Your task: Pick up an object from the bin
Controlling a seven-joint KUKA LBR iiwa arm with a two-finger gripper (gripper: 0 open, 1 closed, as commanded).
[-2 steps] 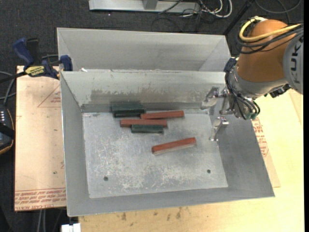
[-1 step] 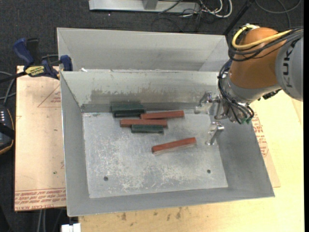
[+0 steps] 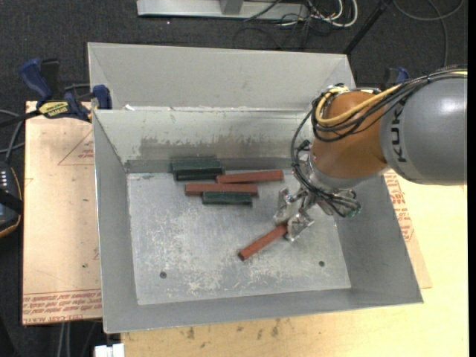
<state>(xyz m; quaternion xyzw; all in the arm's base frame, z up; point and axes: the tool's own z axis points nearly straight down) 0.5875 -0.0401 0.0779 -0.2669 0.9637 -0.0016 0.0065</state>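
Sticks lie on the floor of the grey bin [image 3: 186, 270], and the gripper [image 3: 294, 218] is down low, right at the top end of a tilted red stick [image 3: 260, 245]. That stick lies flat by itself and runs from the gripper down and to the left. Its top end goes under the gripper and seems to touch it (the metal parts hide that spot, so I am not sure). I cannot tell if the gripper is open or closed.

Up and to the left of the gripper, near the back wall, five more sticks lie close together. The upper red stick [image 3: 249, 176] is nearest the gripper. Two green sticks lying together are farthest from it. The lower red stick [image 3: 221, 189] and a small green stick [image 3: 227, 198] lie side by side, touching. The arm's orange cover [image 3: 349, 136] sits just above the gripper.
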